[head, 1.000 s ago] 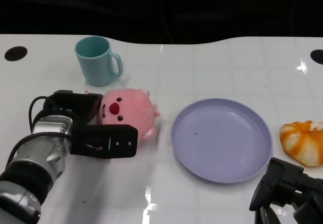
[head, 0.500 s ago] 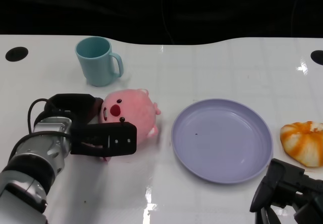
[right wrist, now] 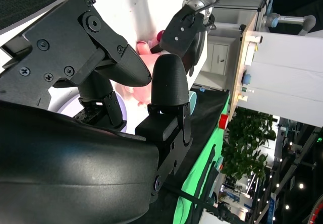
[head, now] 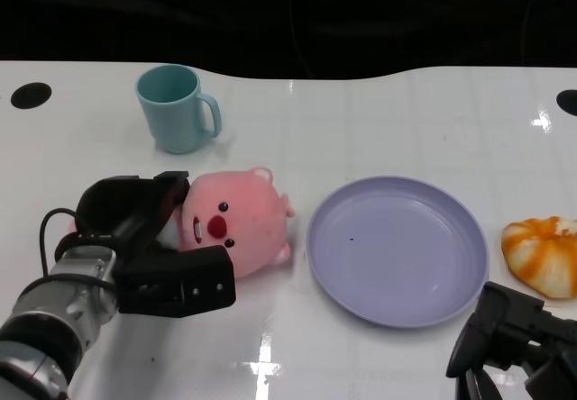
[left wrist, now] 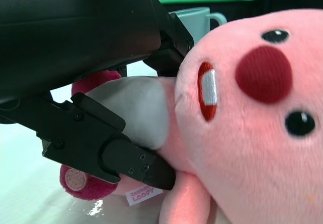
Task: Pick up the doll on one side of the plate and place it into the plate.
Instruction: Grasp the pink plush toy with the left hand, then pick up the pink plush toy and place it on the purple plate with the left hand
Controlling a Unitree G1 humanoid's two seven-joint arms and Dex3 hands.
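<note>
Head view: the left hand [head: 149, 247] grips the pink doll [head: 236, 222], fingers wrapped around its far and near sides; the purple plate [head: 397, 250] lies to the right of the doll, apart from it. The right hand [head: 514, 344] is nearer the plate's front rim.

Left wrist view: black fingers [left wrist: 108, 151] press the doll's [left wrist: 252, 118] body.

Right wrist view: the right hand's fingers [right wrist: 169, 82] are closed, holding nothing.

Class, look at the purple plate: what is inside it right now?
The purple plate holds only a tiny dark speck. The pink doll lies beside it, gripped by the left hand. Nothing hides the plate's inside.
</note>
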